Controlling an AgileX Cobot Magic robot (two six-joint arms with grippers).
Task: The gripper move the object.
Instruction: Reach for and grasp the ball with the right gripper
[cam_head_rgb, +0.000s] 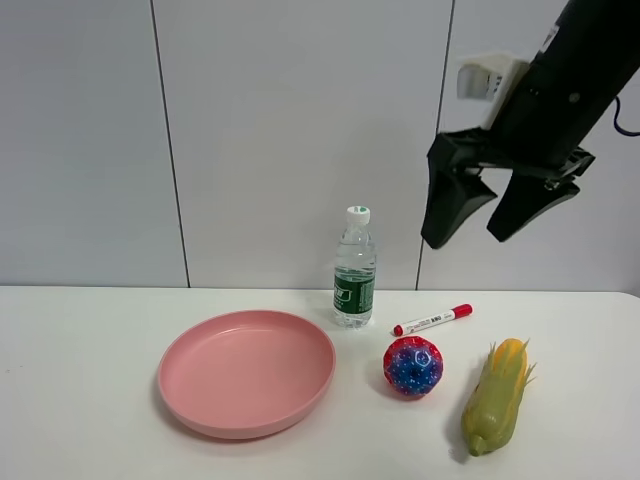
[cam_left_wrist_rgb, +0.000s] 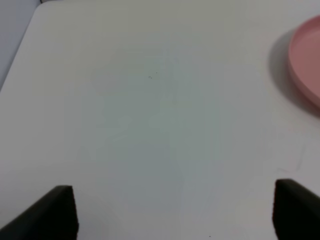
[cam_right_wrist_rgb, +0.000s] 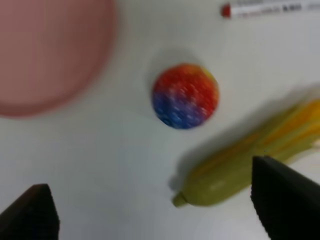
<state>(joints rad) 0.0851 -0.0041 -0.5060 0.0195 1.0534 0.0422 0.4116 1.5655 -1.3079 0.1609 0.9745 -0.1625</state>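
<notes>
**The black two-fingered right gripper (cam_head_rgb: 468, 238) is held spread open in the upper right of the exterior frame, with nothing between its fingers.**

The small, bumpy, glittery red-and-blue ball (cam_head_rgb: 413, 366) is seen resting on the white table (cam_head_rgb: 80, 400) at the lower middle-right of the frame, well below that gripper and apart from it. It is flanked by the round pink plastic plate (cam_head_rgb: 246, 372) on its left and the yellow-green corn cob (cam_head_rgb: 494, 398) on its right (neither is touched by it). A white marker with a red cap (cam_head_rgb: 432, 320) is laid just behind the ball. A clear plastic water bottle with a green label (cam_head_rgb: 354, 270) is stood upright behind the plate's right rim. The left gripper (cam_left_wrist_rgb: 175, 210) is shown only by its own wrist camera, its black fingers spread wide over bare table.
</notes>
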